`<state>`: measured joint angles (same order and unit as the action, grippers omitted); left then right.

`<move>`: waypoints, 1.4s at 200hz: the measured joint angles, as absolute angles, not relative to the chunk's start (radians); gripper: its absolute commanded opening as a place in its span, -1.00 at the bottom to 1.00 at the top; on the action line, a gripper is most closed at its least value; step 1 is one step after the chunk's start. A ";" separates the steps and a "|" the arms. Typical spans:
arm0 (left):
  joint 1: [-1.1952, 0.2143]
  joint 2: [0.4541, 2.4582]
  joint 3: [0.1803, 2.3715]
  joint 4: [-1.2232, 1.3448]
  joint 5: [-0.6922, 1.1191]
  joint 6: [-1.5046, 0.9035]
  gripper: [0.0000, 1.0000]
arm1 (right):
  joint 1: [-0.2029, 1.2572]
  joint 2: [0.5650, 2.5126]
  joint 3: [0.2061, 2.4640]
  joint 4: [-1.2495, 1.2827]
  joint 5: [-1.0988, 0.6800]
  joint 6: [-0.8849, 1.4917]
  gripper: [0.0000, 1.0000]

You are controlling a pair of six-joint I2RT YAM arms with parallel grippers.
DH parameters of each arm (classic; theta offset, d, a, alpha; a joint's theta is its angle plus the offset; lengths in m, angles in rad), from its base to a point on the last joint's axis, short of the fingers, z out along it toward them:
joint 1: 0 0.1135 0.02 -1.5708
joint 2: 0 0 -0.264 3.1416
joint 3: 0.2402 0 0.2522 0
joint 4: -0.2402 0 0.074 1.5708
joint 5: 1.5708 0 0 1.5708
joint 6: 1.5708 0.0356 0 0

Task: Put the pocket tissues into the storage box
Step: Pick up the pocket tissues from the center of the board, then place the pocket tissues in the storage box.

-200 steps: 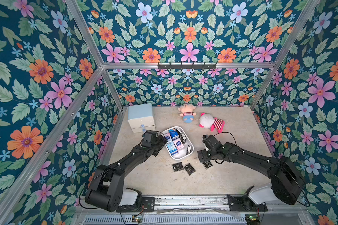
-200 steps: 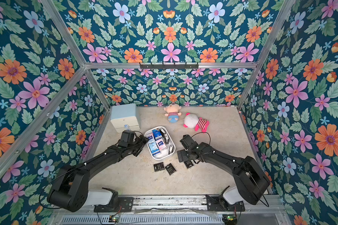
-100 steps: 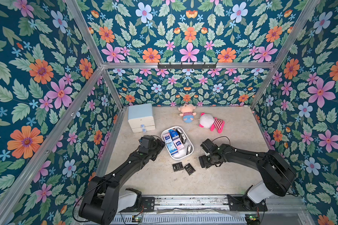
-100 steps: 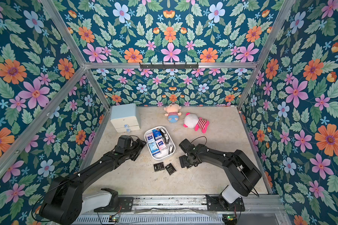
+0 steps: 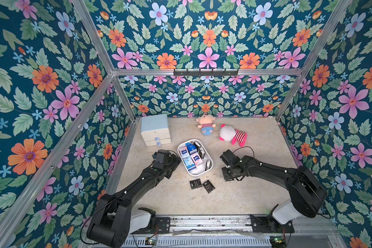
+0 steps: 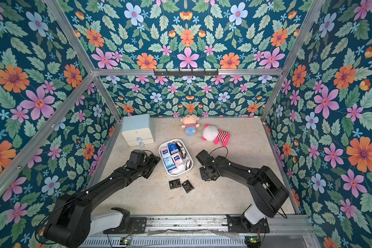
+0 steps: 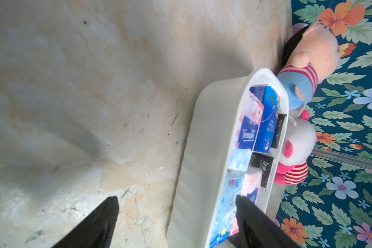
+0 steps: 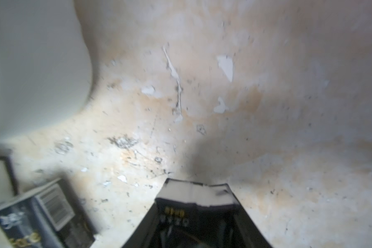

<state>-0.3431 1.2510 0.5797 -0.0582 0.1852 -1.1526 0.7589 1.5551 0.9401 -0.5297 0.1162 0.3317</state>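
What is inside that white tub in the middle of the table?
The storage box holds pocket tissues: dark blue, light blue and pink-and-white packets, with black packets along one side. They cover most of its floor, so anything beneath them is hidden.

Bare table (image 5: 245, 197) lies open in front; storage box (image 5: 197, 171), black packets (image 5: 195, 184), cabinet (image 5: 155, 128) and dolls (image 5: 205, 125) stand behind.

Lab test cell: alu frame (image 5: 138, 72), floral walls (image 5: 202, 43)
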 measured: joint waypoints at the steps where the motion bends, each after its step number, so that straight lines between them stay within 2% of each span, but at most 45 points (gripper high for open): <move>1: -0.343 1.253 0.582 -0.058 0.186 -1.151 0.82 | 0.759 1.555 0.943 -0.531 0.117 0.332 -0.10; 46: -0.333 1.305 0.662 -0.060 0.205 -1.096 0.82 | 0.757 1.540 1.112 -0.545 0.163 0.319 -0.10; 100: -0.284 1.291 0.659 -0.091 0.224 -1.065 0.82 | 0.759 1.607 1.269 -0.429 0.076 0.268 -0.09; 209: -0.256 1.131 0.550 -0.110 0.210 -1.076 0.82 | 0.763 1.774 1.287 -0.220 -0.104 0.225 -0.09; 280: -0.255 1.069 0.538 -0.143 0.174 -1.120 0.82 | 0.763 1.846 1.276 -0.150 -0.130 0.190 -0.09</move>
